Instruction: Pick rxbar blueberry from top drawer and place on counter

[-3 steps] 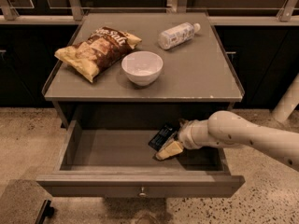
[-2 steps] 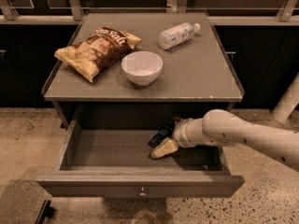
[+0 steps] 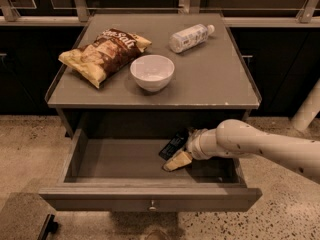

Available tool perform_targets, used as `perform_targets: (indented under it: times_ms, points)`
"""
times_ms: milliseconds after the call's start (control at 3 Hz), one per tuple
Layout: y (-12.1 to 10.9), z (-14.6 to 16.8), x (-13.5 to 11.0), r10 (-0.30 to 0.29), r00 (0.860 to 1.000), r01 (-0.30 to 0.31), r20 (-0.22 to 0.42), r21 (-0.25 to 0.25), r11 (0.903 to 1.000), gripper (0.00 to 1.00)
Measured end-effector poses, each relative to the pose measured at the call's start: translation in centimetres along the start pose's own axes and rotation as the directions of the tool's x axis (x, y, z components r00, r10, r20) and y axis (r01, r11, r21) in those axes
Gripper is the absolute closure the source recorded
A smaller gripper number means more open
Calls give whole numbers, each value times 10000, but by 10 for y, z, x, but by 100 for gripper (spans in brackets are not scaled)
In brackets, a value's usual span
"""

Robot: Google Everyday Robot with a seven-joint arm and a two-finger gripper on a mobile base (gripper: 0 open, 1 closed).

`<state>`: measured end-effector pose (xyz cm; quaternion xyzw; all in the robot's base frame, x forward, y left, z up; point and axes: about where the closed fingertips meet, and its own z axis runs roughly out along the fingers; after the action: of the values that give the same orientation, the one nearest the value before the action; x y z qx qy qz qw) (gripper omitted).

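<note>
Fingers (image 3: 179,160): down inside the open top drawer (image 3: 120,160), right of its middle. The pale lower one shows under the rxbar blueberry (image 3: 173,144), and they are open around its lower end (the upper one is hard to tell from the dark wrapper).
Knob (image 3: 151,203): at the centre of the drawer front, nearest the camera.
Arm (image 3: 260,146): reaches in from the right, over the drawer's right wall.
Bar's place: tilted, lower end at the fingers and far end pointing up and right toward the back of the drawer. It lies inside the drawer, below the counter surface.
Worktop (image 3: 215,81): directly above the drawer, with a bare stretch along its right side.
White bowl (image 3: 152,72): near the front middle of the worktop.
Chip bag (image 3: 102,54): just beside the bowl, to its left and a little farther back.
Plastic bottle (image 3: 190,36): on its side at the far end, well apart from the bag.
Done: drawer open, bar reached.
Left: grip the bar, lift it past the worktop's front edge, carry it up, set it on the bare right side, let go.
</note>
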<state>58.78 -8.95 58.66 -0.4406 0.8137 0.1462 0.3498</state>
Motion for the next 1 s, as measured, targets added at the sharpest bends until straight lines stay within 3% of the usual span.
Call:
perform_targets:
  times_ms: [333,1000]
  points:
    - [2,2,5,97,9998,-98,-152,-51,9999,0]
    - [2,2,5,97,9998,-98,-152,-52,9999,42]
